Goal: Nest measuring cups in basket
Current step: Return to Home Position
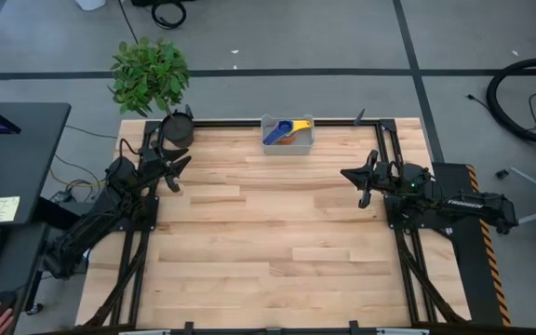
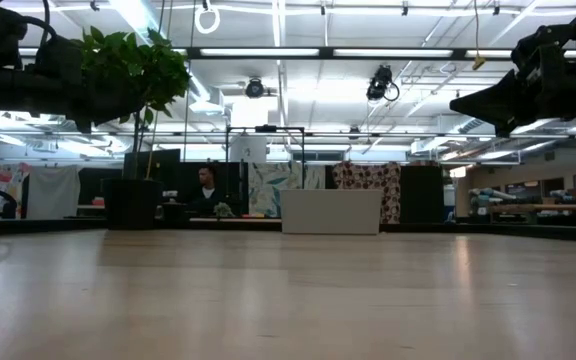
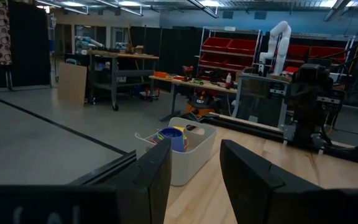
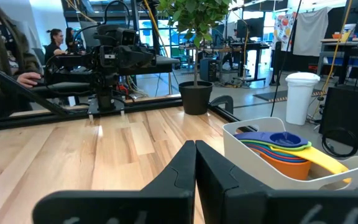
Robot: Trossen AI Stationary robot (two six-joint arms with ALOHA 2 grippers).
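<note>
The wooden table (image 1: 268, 233) bears the basket (image 1: 288, 150) and a plant pot (image 1: 177, 129).

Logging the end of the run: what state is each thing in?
measuring cups: nested in one stack, inside the basket.
basket: upright, at the table's far edge.
left gripper: open, empty, raised.
right gripper: shut, empty, raised.
plant pot: upright.
</note>
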